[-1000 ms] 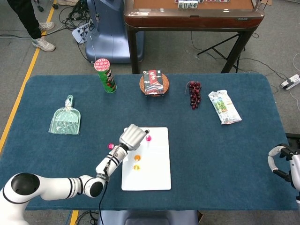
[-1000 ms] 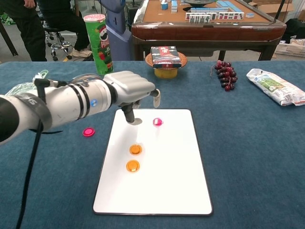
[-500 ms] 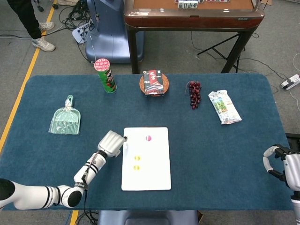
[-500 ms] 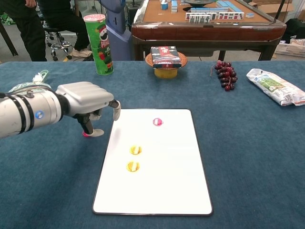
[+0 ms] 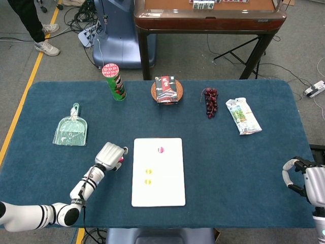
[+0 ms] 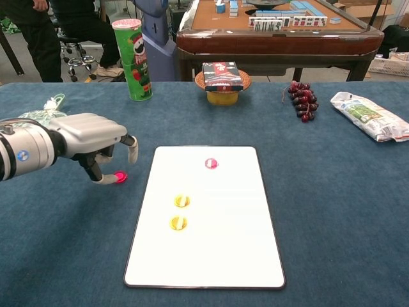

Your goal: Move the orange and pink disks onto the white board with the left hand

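Note:
The white board point(image 5: 167, 190) point(image 6: 220, 256) lies near the table's front middle. On it are one pink disk point(image 5: 161, 149) point(image 6: 211, 163) and two orange disks point(image 5: 148, 172) point(image 6: 182, 201), the second orange disk point(image 5: 148, 181) point(image 6: 178, 222) just nearer me. Another pink disk point(image 5: 121, 159) point(image 6: 119, 177) lies on the blue cloth left of the board. My left hand point(image 5: 110, 155) point(image 6: 96, 137) hovers over that disk with its fingers apart; the thumb tip is at the disk's left edge, and nothing is gripped. My right hand point(image 5: 303, 178) holds nothing at the table's right front corner, fingers loosely curved.
A green dustpan point(image 5: 71, 131) lies at the left. Along the back stand a green chip can point(image 5: 115, 81) point(image 6: 133, 59), a boxed snack on a basket point(image 5: 166, 90), purple grapes point(image 5: 210, 101) and a snack bag point(image 5: 243, 116). A brown table stands behind.
My left hand left the pink disk on the board and moved left off the board, down to the pink disk on the cloth. The right hand barely shifted.

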